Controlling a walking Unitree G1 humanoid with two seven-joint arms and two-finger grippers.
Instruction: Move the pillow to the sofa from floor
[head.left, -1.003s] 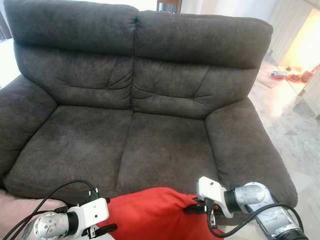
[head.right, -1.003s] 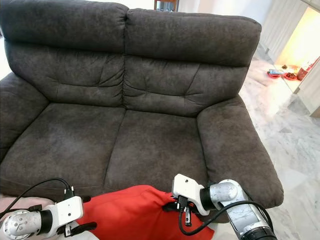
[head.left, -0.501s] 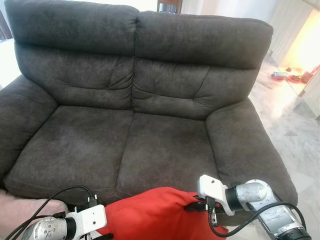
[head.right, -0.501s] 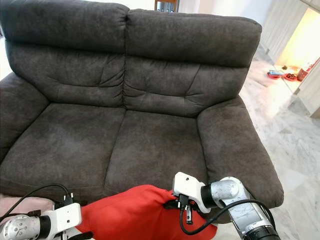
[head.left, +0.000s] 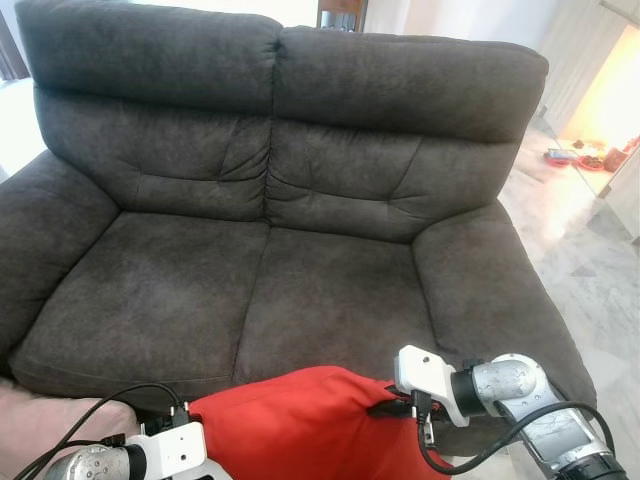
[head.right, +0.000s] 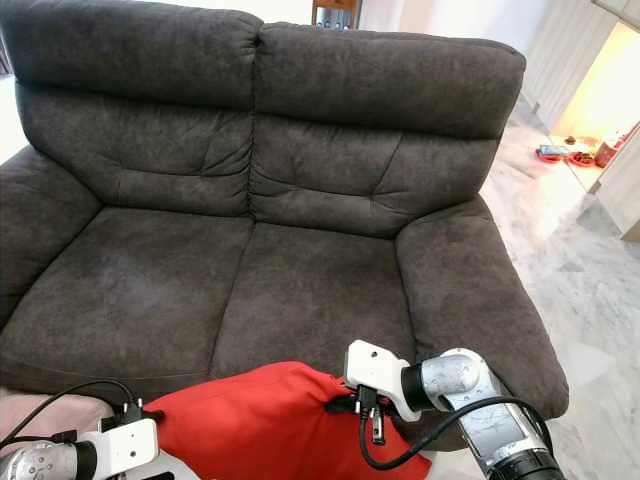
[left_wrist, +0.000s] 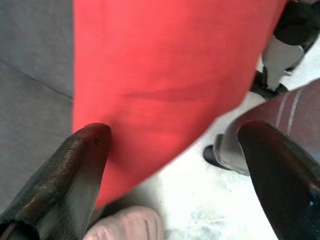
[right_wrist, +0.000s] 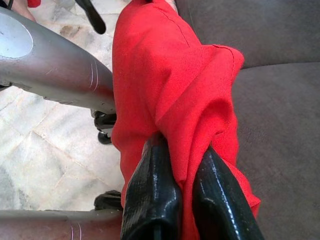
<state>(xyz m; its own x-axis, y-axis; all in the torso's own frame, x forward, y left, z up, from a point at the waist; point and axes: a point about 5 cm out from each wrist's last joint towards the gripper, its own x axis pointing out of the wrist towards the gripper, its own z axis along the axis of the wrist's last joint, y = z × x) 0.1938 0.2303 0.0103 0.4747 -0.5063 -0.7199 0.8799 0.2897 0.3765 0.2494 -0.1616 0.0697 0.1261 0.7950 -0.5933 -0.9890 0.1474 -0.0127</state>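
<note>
Our right end effector (right_wrist: 182, 195) is pinched tight on a fold of the red pillow (head.left: 300, 425), at its right edge, the silver forearm bent in from the right of it. Our left end effector (left_wrist: 175, 170) has its two black fingers (left_wrist: 75, 175) spread wide apart at the pillow's left side, one fingertip against the fabric.

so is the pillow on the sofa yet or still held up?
Held up. The right hand pinches a fold of the red pillow, which hangs before the sofa seat's front edge.
</note>
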